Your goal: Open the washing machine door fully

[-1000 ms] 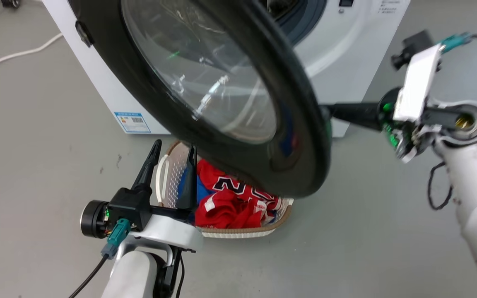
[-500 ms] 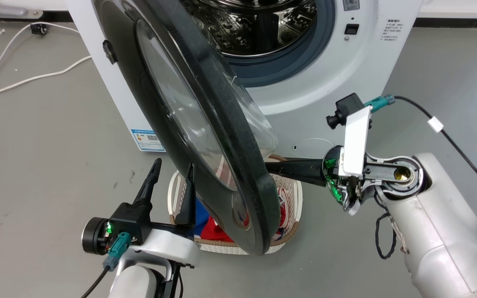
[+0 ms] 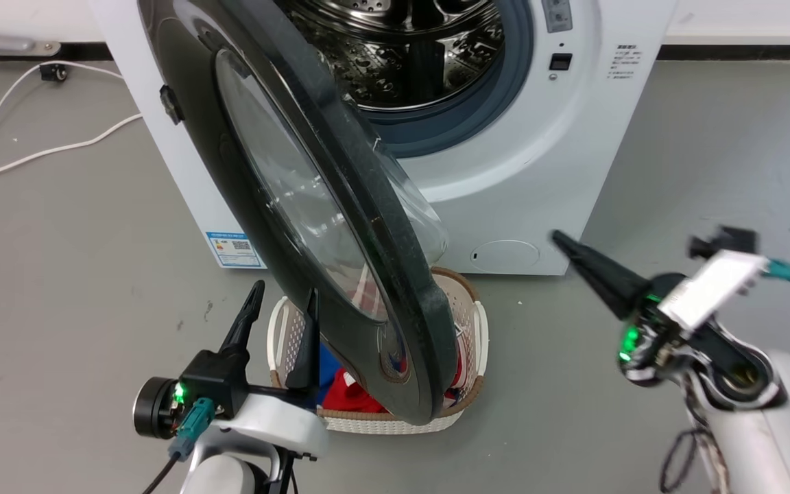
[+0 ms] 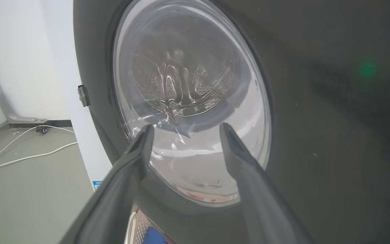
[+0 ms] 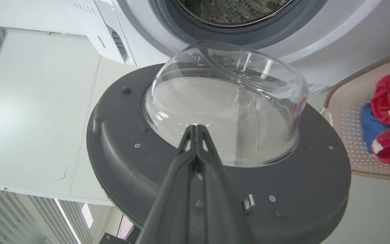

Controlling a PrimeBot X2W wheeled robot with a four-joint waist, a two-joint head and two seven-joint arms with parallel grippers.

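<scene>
Door: the large round glossy black washing machine door [image 3: 299, 206] [image 4: 195, 101] [image 5: 283, 176], with its bulging clear glass window, stands swung out from the big white box-shaped washing machine [image 3: 539, 171], hinged at the machine's left side.
Drum: the perforated steel drum [image 3: 422, 55] is uncovered.
Left arm: the left gripper [image 3: 284, 291] [image 4: 185, 127] has its fingers spread and empty, low before the door's outer face. If one finger touches the black rim, I cannot tell.
Right arm: the right gripper [image 3: 559, 239] [image 5: 196, 127] has its fingers pressed together on nothing. It is apart from the door, on its inner side, pointing at the glass bowl.
Below: the door's lower edge hangs over a white perforated plastic basket [image 3: 481, 329] with red clothes [image 3: 347, 398].
</scene>
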